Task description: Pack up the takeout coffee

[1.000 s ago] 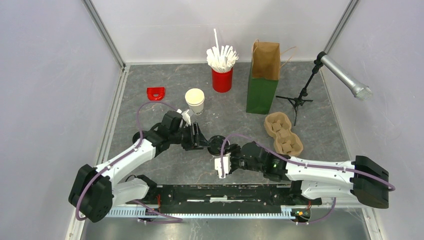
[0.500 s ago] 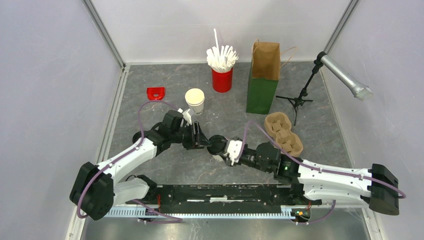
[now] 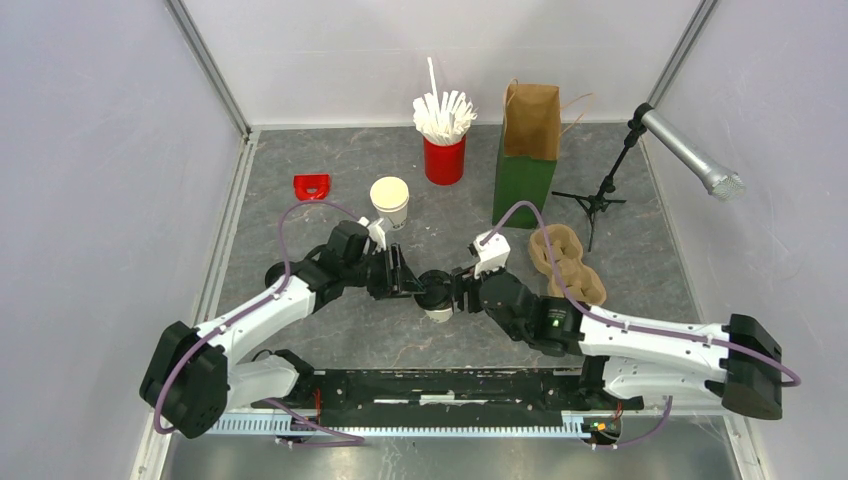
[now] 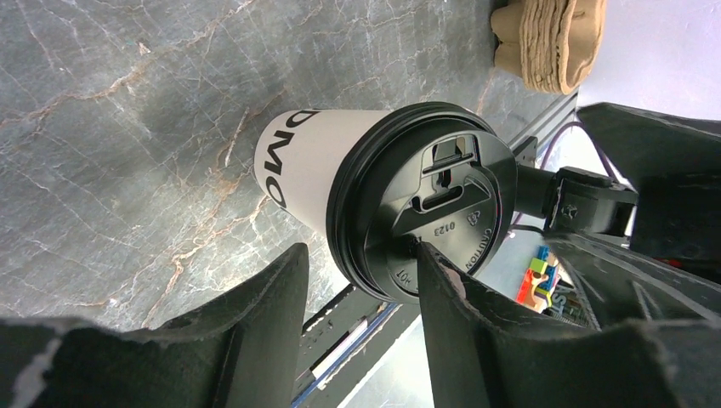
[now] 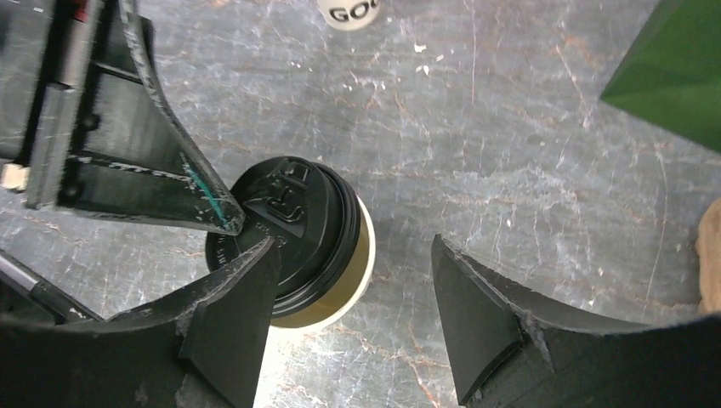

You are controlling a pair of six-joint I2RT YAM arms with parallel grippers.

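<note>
- Takeout coffee (image 3: 436, 296) stands upright on the grey marbled bench (image 3: 460, 215), near the front edge and about midway across, right between the tips of the two claws.
- It is a small cream-white paper cup with large dark letters (image 4: 285, 157) printed down its side.
- A round black plastic lid (image 4: 425, 200) sits tilted on it, leaving the rim open at one side. The lid has a raised rim, a sip slot and small embossed marks on top.
- Far left, a small red piece (image 3: 311, 186) lies well apart from everything else.
- The left claw (image 3: 410, 278) reaches in from the left with its jaws apart and holds nothing. The takeout coffee sits just past its tips, and one fingertip (image 5: 223, 219) rests on the lid's edge.
- Behind the left claw, a lidless white cup (image 3: 390, 203) with the same dark print stands on its own.
- The right claw (image 5: 355, 246) comes in from the right with its jaws spread wide, and it grips nothing either. The cup sits by one finger at the mouth of the gap, with bare bench between it and the other finger. Whether that near finger touches the lid I cannot tell.
- At the back, a red cup (image 3: 445, 160) holds a bunch of white sticks (image 3: 443, 115).
- Right of it a green bag (image 3: 524, 185) stands upright, with its brown inside showing at the open top.
- Near the green bag, toward the front, lies a stack of brown pulp cup carriers (image 3: 567, 265).
- Far right, a silver microphone (image 3: 690, 152) leans on a small black tripod (image 3: 597, 200).
</note>
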